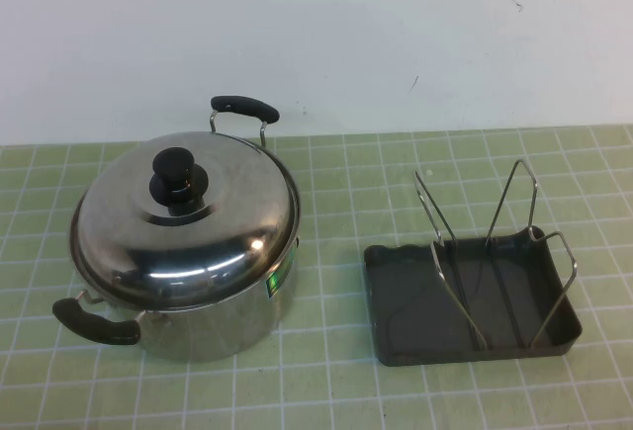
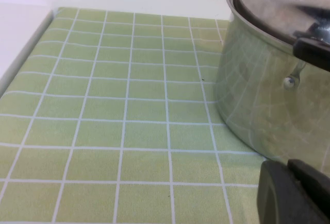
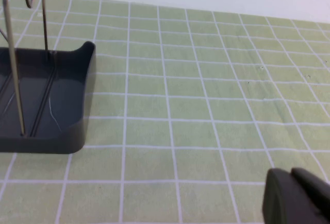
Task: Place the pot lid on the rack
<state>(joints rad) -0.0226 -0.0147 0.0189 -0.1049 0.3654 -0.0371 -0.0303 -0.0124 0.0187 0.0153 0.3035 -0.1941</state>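
The lid (image 1: 188, 222) sits on the pot (image 1: 213, 316); its smooth knob (image 1: 176, 179) may slip, or it may topple between the rack (image 1: 473, 301) wires. The left gripper (image 2: 294, 193) is low beside the pot and the right gripper (image 3: 296, 195) is near the rack; both are shut and empty.

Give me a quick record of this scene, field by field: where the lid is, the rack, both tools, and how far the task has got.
lid: sits closed on the pot, knob up
pot: on the robot's left of the mat
rack: on the right of the pot, apart from it, wire loops upright, holding nothing
left tool: low beside the pot, only its dark tip in view
right tool: low over the mat beside the rack, only its tip in view
task: not started, lid untouched
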